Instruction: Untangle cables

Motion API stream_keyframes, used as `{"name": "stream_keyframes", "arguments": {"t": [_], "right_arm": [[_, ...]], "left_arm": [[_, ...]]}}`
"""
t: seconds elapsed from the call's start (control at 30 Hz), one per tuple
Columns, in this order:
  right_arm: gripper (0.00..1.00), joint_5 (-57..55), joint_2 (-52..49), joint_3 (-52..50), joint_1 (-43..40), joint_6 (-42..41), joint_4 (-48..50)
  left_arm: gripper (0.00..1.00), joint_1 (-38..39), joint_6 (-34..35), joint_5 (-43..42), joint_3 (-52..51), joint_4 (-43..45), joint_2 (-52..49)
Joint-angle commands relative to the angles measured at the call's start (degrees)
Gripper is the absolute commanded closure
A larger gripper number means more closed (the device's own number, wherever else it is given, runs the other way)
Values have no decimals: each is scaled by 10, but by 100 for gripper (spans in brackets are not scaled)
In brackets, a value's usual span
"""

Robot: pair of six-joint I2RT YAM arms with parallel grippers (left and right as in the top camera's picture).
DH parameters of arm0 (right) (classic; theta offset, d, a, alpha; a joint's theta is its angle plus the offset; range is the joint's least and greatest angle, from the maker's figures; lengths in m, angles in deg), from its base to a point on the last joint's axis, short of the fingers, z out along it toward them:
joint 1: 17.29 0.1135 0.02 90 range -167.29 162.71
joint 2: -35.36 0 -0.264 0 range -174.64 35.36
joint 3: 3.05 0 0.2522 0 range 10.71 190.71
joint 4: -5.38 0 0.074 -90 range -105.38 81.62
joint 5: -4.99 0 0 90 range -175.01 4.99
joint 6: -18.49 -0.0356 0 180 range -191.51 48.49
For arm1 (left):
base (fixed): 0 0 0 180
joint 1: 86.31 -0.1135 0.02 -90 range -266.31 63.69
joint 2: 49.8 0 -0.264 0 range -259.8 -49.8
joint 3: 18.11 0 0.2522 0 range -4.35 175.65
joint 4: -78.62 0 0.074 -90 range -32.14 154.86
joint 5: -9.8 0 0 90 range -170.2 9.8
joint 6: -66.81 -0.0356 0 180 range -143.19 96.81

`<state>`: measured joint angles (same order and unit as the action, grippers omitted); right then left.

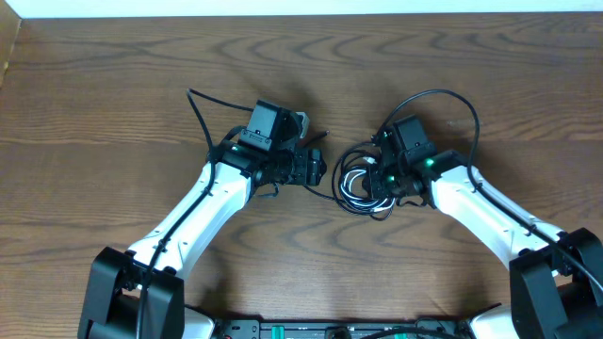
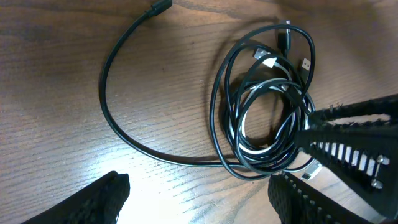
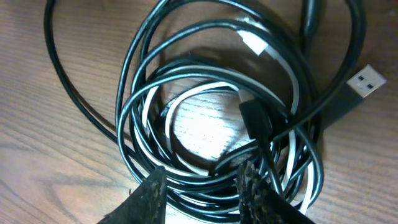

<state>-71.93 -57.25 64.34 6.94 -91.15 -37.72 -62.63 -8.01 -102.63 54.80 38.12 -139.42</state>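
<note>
The cables (image 1: 356,184) lie as one tangled coil of several black cords and one white on the wooden table (image 1: 113,85). The coil shows in the left wrist view (image 2: 267,106) and fills the right wrist view (image 3: 211,118). One black strand (image 2: 118,124) loops out to the left and ends in a plug (image 2: 160,6). My left gripper (image 2: 199,199) is wide open and empty, just left of the coil (image 1: 316,169). My right gripper (image 3: 202,190) is partly open, its tips set over the coil's near strands (image 1: 375,179); it also shows in the left wrist view (image 2: 348,137).
A silver USB plug (image 3: 365,81) sticks out at the coil's right edge. A thicker black arm wire (image 1: 443,94) arcs behind the right wrist, and another (image 1: 200,113) runs by the left arm. Bare table lies around both arms.
</note>
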Motion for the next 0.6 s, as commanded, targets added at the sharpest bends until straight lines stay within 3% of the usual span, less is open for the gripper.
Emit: {"name": "stream_keyframes", "arguments": {"t": [0.0,0.13,0.37,0.57], "right_arm": [[65,-35,6,10,-2,21,-4],[63,-93,6,10,-2,21,-12],[63,-98,6,8,-2,21,-45],[69,-98,6,-10,-2,19,-43]], "left_arm": [[23,-1,1,-7,-3,-2,-6],[23,-1,1,-7,-3,-2,-6],[23,-1,1,-7,-3,-2,-6],[23,-1,1,-7,-3,-2,-6]]}}
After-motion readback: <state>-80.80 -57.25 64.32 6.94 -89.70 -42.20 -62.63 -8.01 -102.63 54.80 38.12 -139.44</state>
